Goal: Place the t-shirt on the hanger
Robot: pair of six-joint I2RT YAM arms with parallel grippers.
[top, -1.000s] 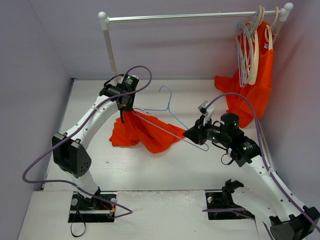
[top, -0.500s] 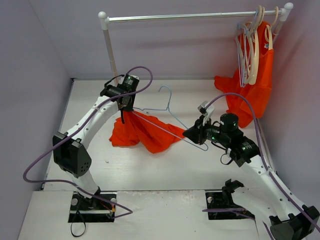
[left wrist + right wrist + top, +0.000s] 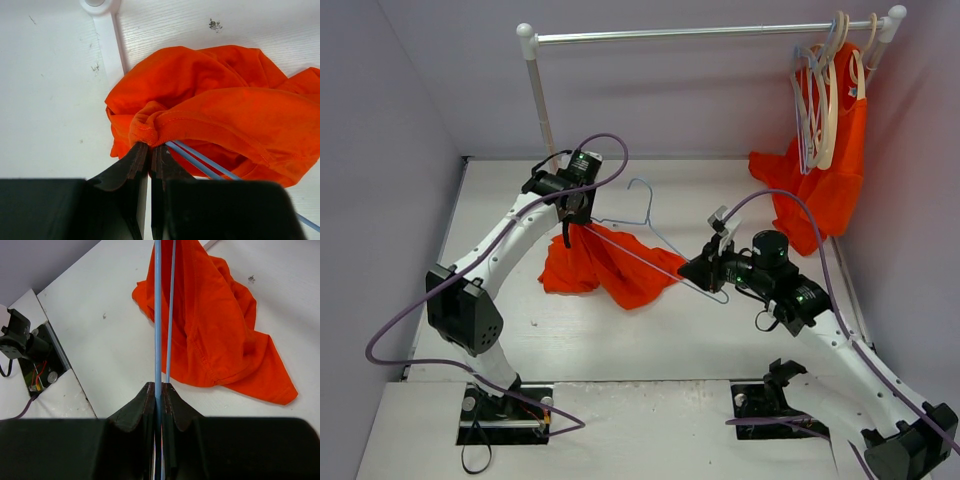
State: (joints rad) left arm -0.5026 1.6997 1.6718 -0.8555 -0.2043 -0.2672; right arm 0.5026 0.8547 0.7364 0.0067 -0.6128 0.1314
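Observation:
An orange t-shirt (image 3: 610, 265) lies crumpled on the white table left of centre. The pale blue wire hanger (image 3: 645, 215) lies slanted across it, hook toward the back, one arm running into the shirt. My left gripper (image 3: 570, 222) is shut on the shirt's hemmed edge (image 3: 150, 131), lifting it, with the hanger wires (image 3: 200, 159) passing just right of the fingers. My right gripper (image 3: 692, 270) is shut on the hanger's right end; in its wrist view the wire (image 3: 158, 315) runs straight up from between the jaws over the shirt (image 3: 215, 325).
A white clothes rail (image 3: 690, 35) spans the back, its post (image 3: 538, 95) standing behind my left gripper. Several cream hangers (image 3: 830, 90) and another orange garment (image 3: 825, 170) hang at its right end. Grey walls close in the sides.
My right gripper has moved a little left with the hanger, sliding it further into the shirt. The left gripper keeps its hold and has barely moved.

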